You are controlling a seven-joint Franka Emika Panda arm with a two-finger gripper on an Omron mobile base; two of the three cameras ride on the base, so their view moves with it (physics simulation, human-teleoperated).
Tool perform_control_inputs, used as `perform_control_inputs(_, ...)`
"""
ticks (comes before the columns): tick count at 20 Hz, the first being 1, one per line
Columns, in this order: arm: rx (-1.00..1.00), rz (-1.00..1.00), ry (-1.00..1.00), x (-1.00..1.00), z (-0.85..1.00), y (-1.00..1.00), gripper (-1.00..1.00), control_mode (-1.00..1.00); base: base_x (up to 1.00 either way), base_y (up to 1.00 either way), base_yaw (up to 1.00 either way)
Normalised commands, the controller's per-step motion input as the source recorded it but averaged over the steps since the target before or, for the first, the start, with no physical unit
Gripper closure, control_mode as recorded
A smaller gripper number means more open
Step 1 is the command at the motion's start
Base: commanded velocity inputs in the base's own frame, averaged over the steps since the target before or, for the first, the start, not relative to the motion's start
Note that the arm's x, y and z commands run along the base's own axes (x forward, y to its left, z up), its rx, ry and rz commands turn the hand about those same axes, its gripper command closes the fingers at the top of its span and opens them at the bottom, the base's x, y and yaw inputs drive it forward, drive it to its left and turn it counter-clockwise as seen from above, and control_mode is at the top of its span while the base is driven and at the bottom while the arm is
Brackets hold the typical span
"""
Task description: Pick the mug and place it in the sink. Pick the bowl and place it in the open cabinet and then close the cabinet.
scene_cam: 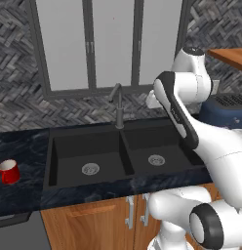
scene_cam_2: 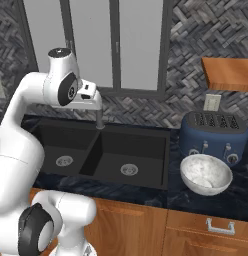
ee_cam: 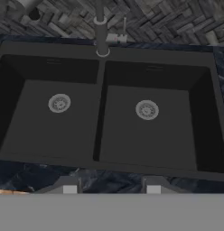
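**Ana:** So, where is the claw (ee_cam: pixel 108 189) right now?

**Ben:** It hangs high over the sink (ee_cam: pixel 105 74) and looks down into both black tubs. The two finger tips stand a bit apart, with nothing between them. The claw holds nothing.

**Ana:** Is the mug (scene_cam: pixel 9 171) in the sink?

**Ben:** No. The sink has nothing in it. The red mug stands upright on the dark counter (scene_cam: pixel 20 146), well off to the claw's left, past the left end of the sink.

**Ana:** And the bowl (scene_cam_2: pixel 206 174)?

**Ben:** It sits on the counter far on the other side, past the right end of the sink, just in front of the blue toaster (scene_cam_2: pixel 214 133).

**Ana:** Which job comes first?

**Ben:** I think the mug job is just starting. Nothing is picked up yet.

**Ana:** What must the arm do next?

**Ben:** I guess it must swing left and go down over the mug, with the fingers wide enough to fit around it. Then it can squeeze and lift.
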Motion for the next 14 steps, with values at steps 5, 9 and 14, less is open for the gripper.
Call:
perform_control_inputs(5,0.00,-0.04,-0.10,-0.21,-0.06,0.44,-1.00,-1.00,0.00,0.00,0.00)
perform_control_inputs(9,0.00,-0.39,-0.12,-0.26,-0.17,1.00,-1.00,-1.00,0.00,0.00,0.00)
perform_control_inputs(14,0.14,-0.32,-0.01,-0.04,-0.09,0.99,-1.00,-1.00,0.00,0.00,0.00)
